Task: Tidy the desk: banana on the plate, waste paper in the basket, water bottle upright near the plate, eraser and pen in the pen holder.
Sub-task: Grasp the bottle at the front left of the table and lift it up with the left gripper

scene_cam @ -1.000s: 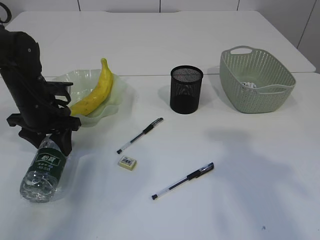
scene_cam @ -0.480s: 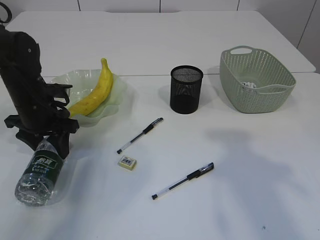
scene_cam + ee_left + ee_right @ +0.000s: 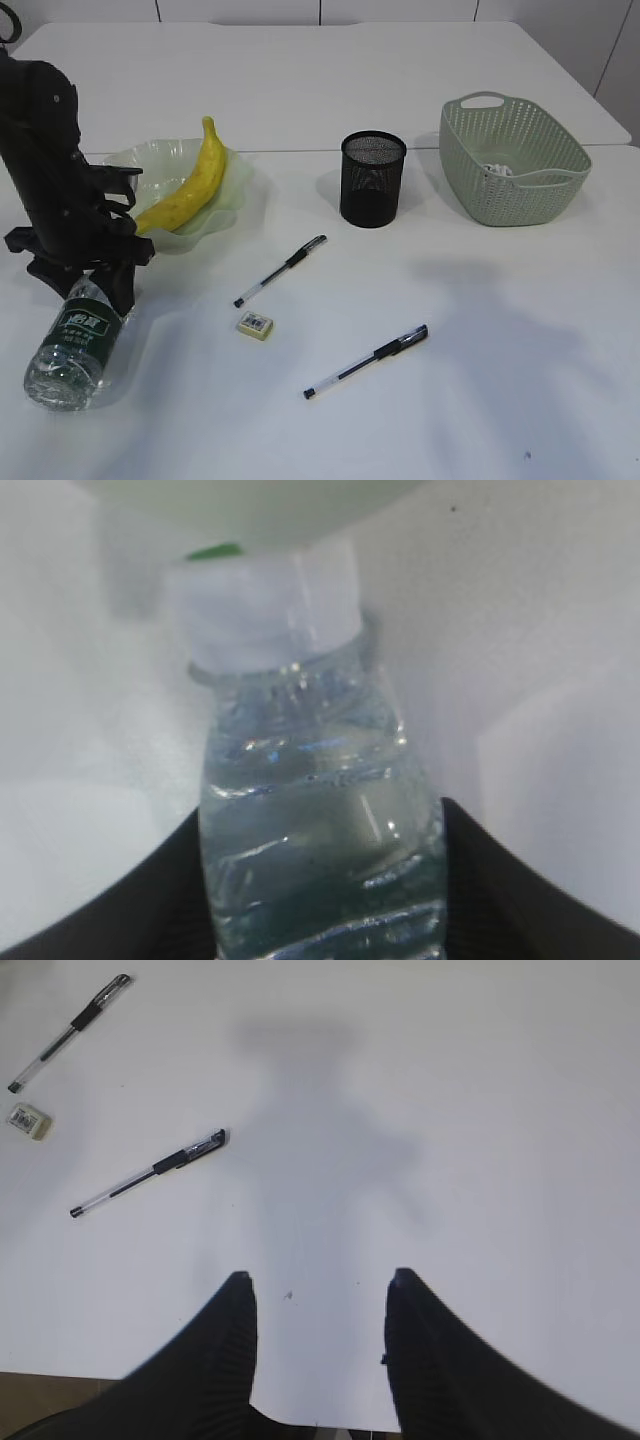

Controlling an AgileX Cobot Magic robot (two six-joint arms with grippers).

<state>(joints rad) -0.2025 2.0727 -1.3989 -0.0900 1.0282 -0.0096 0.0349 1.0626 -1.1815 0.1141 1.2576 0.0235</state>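
My left gripper (image 3: 88, 278) is shut on the water bottle (image 3: 72, 342) near its neck. The bottle is clear with a green label and tilts, base toward the table's front left. In the left wrist view the bottle (image 3: 312, 800) sits between the black fingers (image 3: 130, 910), white cap (image 3: 262, 600) pointing at the plate. The banana (image 3: 196, 178) lies on the pale green plate (image 3: 138, 156). Two pens (image 3: 282, 270) (image 3: 367, 362) and an eraser (image 3: 255, 325) lie on the table. My right gripper (image 3: 320, 1285) is open and empty above bare table.
The black mesh pen holder (image 3: 372, 180) stands mid-table. The green basket (image 3: 560, 150) at the right holds white waste paper (image 3: 497, 170). The right wrist view shows both pens (image 3: 70, 1032) (image 3: 150, 1172), the eraser (image 3: 28, 1120) and the table's front edge.
My left gripper and the bottle have shifted a little to the left, the bottle's base swinging further left. Nothing else has moved.
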